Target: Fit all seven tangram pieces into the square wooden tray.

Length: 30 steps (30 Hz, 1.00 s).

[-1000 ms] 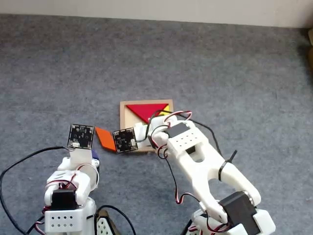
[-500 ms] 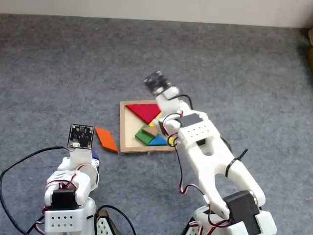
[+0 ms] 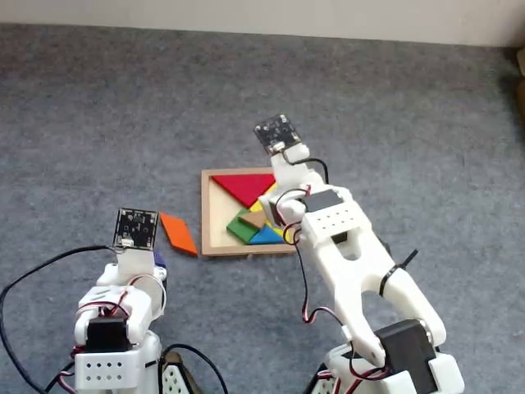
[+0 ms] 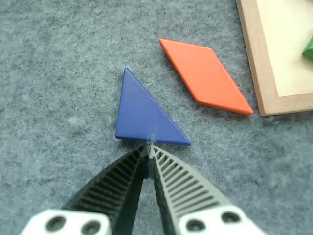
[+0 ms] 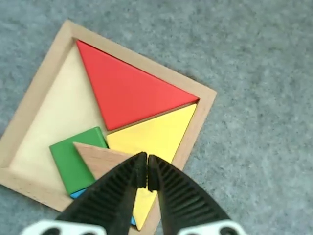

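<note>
Right wrist view: the right gripper (image 5: 146,172), clenched on nothing, hangs over the tray (image 5: 205,105), where the tan piece (image 5: 98,157) seems to overlap the green piece (image 5: 73,166). The left gripper (image 4: 148,152), also clenched, sits at the blue triangle (image 4: 144,115), beside the orange piece (image 4: 205,78), both outside the tray. Shut tips could merely shove the triangle.

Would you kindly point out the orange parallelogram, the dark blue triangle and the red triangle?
orange parallelogram (image 4: 205,75): left wrist view, centre of its face.
dark blue triangle (image 4: 144,116): left wrist view, centre of its face.
red triangle (image 5: 127,90): right wrist view, centre of its face.
</note>
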### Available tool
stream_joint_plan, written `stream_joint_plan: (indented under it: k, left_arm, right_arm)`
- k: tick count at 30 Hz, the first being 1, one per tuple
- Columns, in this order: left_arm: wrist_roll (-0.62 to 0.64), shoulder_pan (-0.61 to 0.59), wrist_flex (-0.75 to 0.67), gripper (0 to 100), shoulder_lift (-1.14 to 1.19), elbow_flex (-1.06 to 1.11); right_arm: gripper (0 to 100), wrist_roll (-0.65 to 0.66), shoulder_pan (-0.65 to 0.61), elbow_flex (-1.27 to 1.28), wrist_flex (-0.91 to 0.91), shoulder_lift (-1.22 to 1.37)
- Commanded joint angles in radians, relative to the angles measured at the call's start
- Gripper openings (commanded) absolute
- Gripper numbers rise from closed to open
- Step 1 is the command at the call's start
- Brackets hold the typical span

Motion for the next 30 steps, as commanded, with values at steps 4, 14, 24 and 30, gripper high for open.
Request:
stream_joint_plan:
  k: [4,14,24,30]
  left_arm:
    - [0.009,-0.01,0.003,3,-0.008,0.021]
    - [0.009,-0.01,0.003,3,-0.008,0.021]
    - [0.009,-0.01,0.003,3,-0.008,0.021]
    - [0.009,-0.01,0.003,3,-0.008,0.021]
  right_arm:
    - [0.9,-0.012,-0.101,-0.002,-0.05,-0.044]
    - [0.9,-0.012,-0.134,-0.016,-0.173,0.199]
    - [0.9,-0.006,-0.183,-0.033,-0.168,0.202]
    - [0.9,-0.006,-0.143,-0.031,-0.084,0.091]
